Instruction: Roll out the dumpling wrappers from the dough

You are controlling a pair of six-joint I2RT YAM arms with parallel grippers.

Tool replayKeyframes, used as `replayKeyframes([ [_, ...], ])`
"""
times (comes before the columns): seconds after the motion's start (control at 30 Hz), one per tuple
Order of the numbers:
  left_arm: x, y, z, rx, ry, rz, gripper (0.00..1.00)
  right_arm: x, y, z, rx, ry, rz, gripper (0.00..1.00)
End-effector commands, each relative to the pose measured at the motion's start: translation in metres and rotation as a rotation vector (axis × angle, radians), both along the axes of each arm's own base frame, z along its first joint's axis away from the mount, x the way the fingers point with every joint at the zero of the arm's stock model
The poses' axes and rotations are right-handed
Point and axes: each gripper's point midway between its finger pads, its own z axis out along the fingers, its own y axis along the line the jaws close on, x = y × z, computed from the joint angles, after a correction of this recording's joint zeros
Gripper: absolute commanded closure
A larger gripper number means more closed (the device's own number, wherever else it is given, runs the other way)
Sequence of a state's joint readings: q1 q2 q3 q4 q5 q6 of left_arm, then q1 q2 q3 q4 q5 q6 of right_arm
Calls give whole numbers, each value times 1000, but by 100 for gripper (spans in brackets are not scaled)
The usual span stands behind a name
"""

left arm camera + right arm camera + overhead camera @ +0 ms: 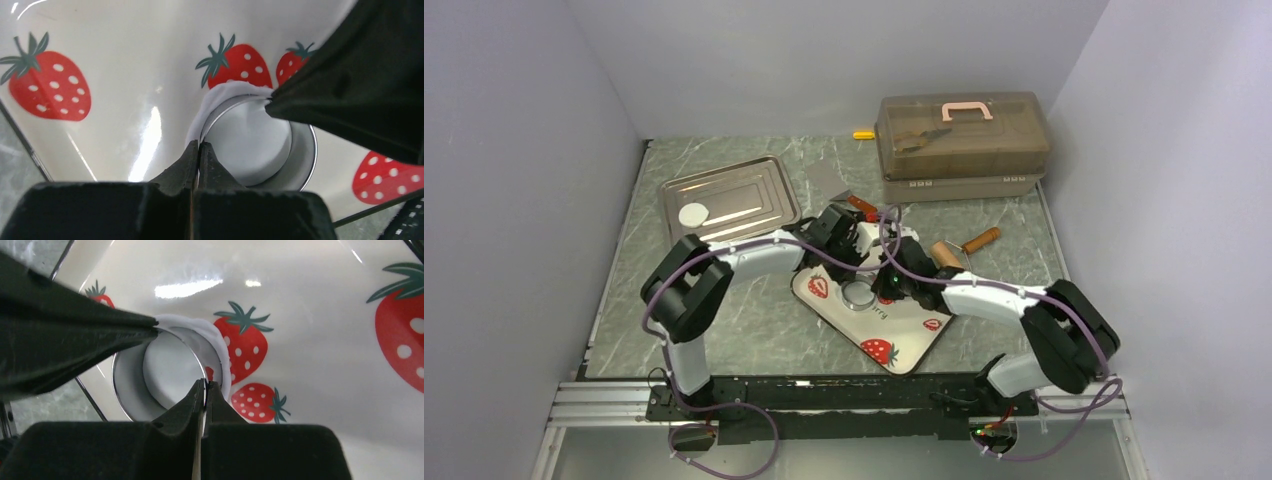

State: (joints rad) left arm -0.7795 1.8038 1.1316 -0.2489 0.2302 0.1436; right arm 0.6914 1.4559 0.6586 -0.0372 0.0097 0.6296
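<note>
A shiny round ring [303, 150] stands on the strawberry plate [115, 75], pressed into the flattened white dough. A round white dough disc [250, 137] lies inside the ring, and a thin strip of leftover dough [212, 100] curls outside its rim. My left gripper [199, 145] is shut on the ring's near wall. My right gripper [205, 383] is shut on the wall of the ring [126, 385] about a quarter turn away, with the disc [170, 370] inside and the dough strip [220, 342] outside. In the top view both grippers, left [852, 268] and right [888, 284], meet over the ring [860, 296]. One finished wrapper [693, 213] lies in the metal tray [754, 190].
A brown wooden roller [965, 246] lies just behind the right gripper. A brown lidded toolbox [962, 140] stands at the back right, with a small yellow item [863, 134] beside it. The strawberry plate [904, 345] sits mid-table. Walls close in on three sides.
</note>
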Motion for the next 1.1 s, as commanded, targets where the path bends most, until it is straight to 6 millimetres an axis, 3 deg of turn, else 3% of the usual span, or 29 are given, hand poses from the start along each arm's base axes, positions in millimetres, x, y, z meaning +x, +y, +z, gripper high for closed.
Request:
replayKeyframes([
  [0.0, -8, 17, -41, 122, 158, -13, 100, -66, -47, -33, -165, 144, -88, 100],
  [0.1, 1, 12, -41, 120, 149, -10, 100, -88, -50, -37, -120, 199, -117, 100],
  [0.17, -6, 12, -41, 110, 174, -17, 100, -87, -50, -37, -106, 191, -131, 100],
  [0.33, -39, 24, -36, 137, 199, -78, 100, -35, -50, -30, -123, 138, -141, 100],
  [0.43, -79, 30, -33, 166, 285, -178, 100, 4, -48, -29, -170, 105, -123, 100],
  [0.57, -95, 27, -19, 112, 327, -215, 100, 19, -43, -37, -191, 117, -102, 100],
  [0.7, -78, 16, -17, 92, 296, -188, 100, -8, -48, -41, -178, 159, -107, 100],
  [0.93, -2, 11, -38, 134, 239, -68, 100, -82, -50, -32, -137, 228, -109, 100],
  [1.0, 0, 12, -37, 136, 238, -75, 100, -87, -54, -30, -120, 226, -134, 100],
  [1.07, -8, 13, -32, 117, 243, -90, 100, -80, -57, -26, -115, 187, -154, 100],
])
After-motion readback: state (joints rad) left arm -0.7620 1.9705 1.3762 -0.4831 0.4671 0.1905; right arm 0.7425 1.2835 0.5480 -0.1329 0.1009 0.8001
